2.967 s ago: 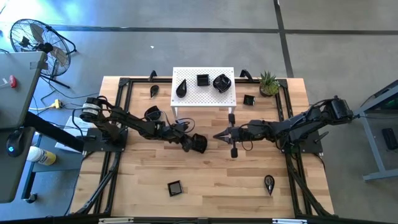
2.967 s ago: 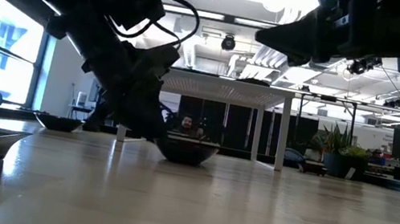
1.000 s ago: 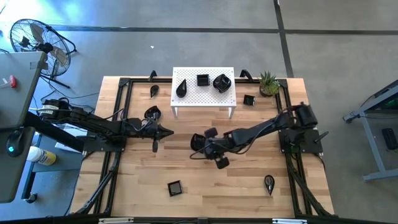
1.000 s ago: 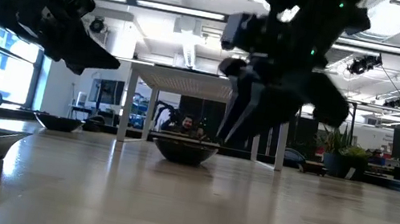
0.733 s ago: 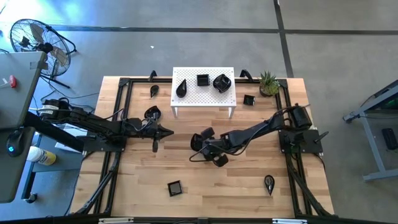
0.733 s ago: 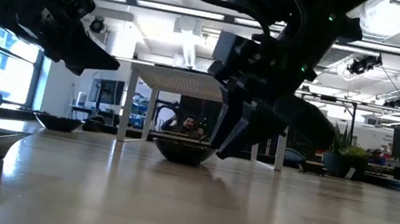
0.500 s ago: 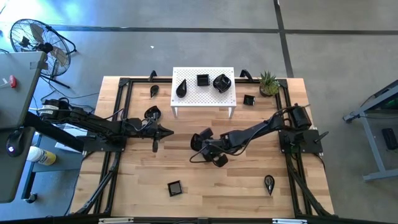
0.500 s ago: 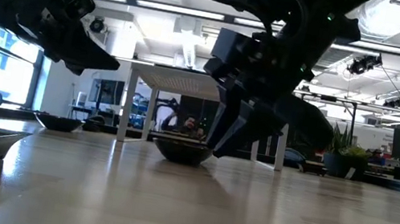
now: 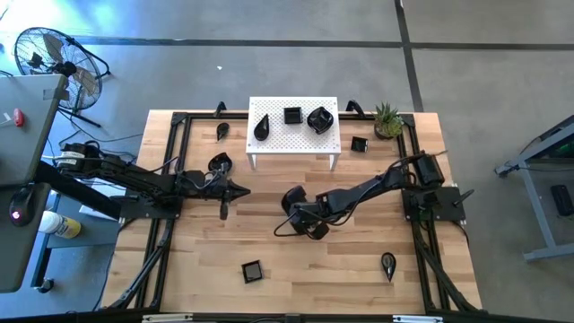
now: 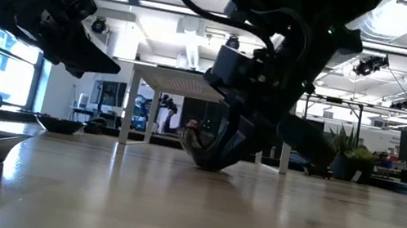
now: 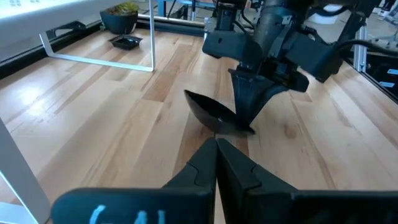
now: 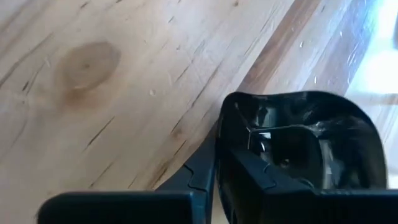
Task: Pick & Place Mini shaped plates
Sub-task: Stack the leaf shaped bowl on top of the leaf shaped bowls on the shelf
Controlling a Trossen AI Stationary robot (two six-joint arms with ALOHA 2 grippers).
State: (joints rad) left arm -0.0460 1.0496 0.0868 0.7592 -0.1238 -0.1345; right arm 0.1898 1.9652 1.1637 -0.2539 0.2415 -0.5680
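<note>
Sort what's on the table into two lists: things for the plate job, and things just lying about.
For the job: round dish tilted in the right gripper; three dishes on the stand; loose dishes on the wood; left gripper, shut and waiting.

Lying about: white stand; potted plant; floor fan.

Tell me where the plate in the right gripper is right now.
In the high view, the rounded black plate is near mid-table, in front of the white stand, pinched at its rim by the right gripper and tipped up on edge.
</note>
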